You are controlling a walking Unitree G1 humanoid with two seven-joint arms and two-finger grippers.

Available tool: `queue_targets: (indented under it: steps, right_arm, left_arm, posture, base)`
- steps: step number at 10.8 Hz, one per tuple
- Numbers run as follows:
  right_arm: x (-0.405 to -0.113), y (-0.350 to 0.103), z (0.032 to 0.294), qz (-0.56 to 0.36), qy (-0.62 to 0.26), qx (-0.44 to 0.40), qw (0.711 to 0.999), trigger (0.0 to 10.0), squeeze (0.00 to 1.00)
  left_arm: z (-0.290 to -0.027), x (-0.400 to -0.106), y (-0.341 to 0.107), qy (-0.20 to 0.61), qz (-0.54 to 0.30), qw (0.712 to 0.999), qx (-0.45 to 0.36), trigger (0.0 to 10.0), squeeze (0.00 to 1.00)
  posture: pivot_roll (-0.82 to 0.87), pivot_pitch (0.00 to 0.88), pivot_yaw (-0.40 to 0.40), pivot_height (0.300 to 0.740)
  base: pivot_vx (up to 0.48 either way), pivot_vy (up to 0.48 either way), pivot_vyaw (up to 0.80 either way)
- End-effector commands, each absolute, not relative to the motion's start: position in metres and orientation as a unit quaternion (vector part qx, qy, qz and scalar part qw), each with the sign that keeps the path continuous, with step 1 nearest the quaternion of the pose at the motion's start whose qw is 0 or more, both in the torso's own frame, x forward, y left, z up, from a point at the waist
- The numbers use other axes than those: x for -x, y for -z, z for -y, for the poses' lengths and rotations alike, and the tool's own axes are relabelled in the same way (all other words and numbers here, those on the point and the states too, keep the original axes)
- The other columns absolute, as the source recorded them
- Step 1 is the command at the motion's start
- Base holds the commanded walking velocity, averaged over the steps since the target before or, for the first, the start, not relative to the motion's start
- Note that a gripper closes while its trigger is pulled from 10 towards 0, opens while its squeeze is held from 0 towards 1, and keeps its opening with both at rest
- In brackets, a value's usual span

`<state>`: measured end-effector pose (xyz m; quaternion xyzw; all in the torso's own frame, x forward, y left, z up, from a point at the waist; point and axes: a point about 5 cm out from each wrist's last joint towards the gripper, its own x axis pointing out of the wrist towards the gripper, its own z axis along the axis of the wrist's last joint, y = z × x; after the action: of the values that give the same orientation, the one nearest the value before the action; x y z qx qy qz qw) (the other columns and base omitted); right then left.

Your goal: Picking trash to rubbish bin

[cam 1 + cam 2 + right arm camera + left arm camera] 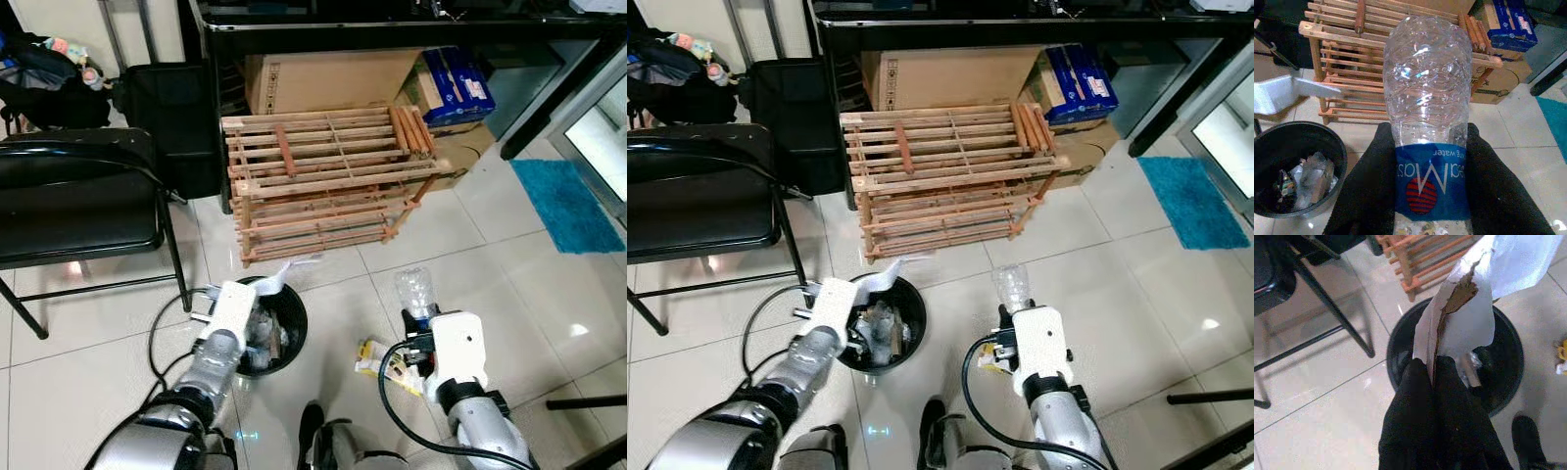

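Count one black rubbish bin (pixel 284 338) on the tiled floor, with crumpled wrappers and clear plastic already inside it. You have two items in hand: one torn piece of white cardboard (pixel 1464 308) and one clear plastic bottle (pixel 1427 127) with a blue label. One further scrap, a yellow wrapper (pixel 377 360), lies on the floor between the bin and your right arm.

Left gripper (pixel 1432 369): the two black fingers are pressed together on the lower edge of the cardboard, with no gap showing between them. The cardboard stands up from the fingertips, directly above the bin's open mouth. In the head views, it sits at the bin's far rim.

Right gripper (pixel 1425 196): the fingers are spread to the bottle's width and clamp it on both sides at the label band. The bottle is tipped well over, to the right of the bin and well apart from it, over bare floor.

Surroundings: one wooden slatted rack (pixel 328 181) stands just behind the bin, against cardboard boxes (pixel 333 78). One black folding chair (pixel 78 206) stands to the left. One blue mat (pixel 568 201) lies at the far right.
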<state>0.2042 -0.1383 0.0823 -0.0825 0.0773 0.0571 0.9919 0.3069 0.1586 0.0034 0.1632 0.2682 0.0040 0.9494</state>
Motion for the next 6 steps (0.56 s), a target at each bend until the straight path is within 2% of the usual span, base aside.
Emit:
queue_targets:
  steps: [1, 5, 6]
  right_arm:
    - [-0.200, -0.081, 0.146, -0.088, -0.047, 0.089, 0.991, 10.0, 0.00]
    - [-0.196, -0.081, 0.146, -0.095, -0.046, 0.089, 0.990, 10.0, 0.00]
    - [-0.195, -0.081, 0.147, -0.096, -0.045, 0.090, 0.990, 10.0, 0.00]
  left_arm:
    - [-0.155, -0.305, 0.000, -0.006, -0.276, 0.948, -0.159, 10.0, 0.00]
    - [-0.161, -0.314, -0.010, -0.030, -0.262, 0.952, -0.155, 10.0, 0.00]
    - [-0.164, -0.315, -0.012, -0.036, -0.260, 0.952, -0.156, 10.0, 0.28]
  posture:
    - [-0.05, 0.264, -0.182, 0.740]
    - [-0.06, 0.270, -0.186, 0.740]
    - [-0.06, 0.270, -0.187, 0.740]
  base:
    - [0.000, 0.000, 0.00]
    - [0.000, 0.000, 0.00]
    - [0.000, 0.000, 0.00]
